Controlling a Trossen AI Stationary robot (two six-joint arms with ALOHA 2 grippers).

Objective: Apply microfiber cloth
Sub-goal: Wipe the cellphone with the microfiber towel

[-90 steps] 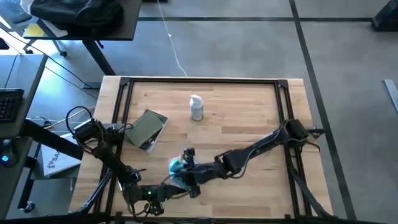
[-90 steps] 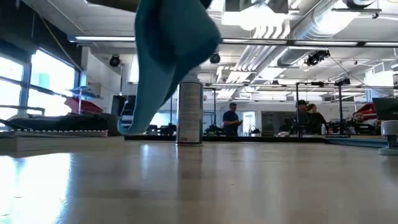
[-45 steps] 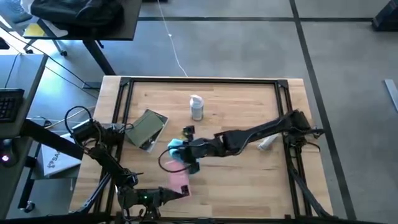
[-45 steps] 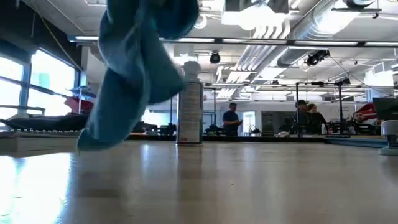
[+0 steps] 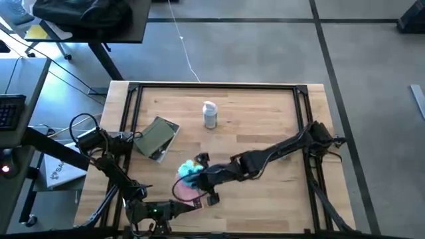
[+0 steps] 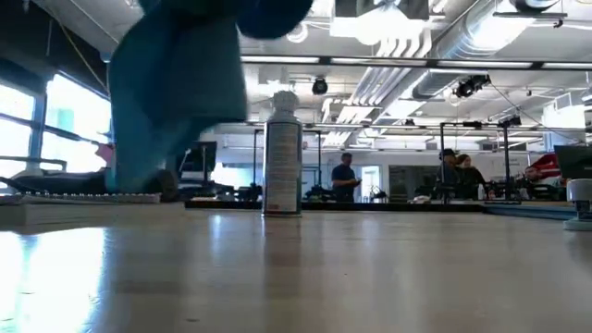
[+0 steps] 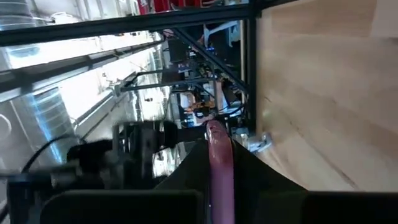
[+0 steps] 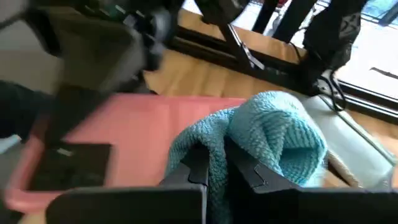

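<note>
Risk: R gripper (image 5: 197, 174), jaws clamped on microfiber cloth (image 5: 190, 170) over pink phone (image 8: 124, 143) held edge-on in L gripper (image 5: 192, 203) jaws, may push phone loose w/ excess wiping pressure.

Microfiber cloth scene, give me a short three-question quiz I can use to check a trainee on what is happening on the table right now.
1. True or false: the spray bottle lies on its side.
2. Which end effector grips the microfiber cloth? A) left B) right C) neither
3. Fill in: the flat object under the cloth, gripped by the left end effector, is ____ in colour.

Key: 1 false, it stands upright. 2 B, the right end effector pinches it. 3 pink.
</note>
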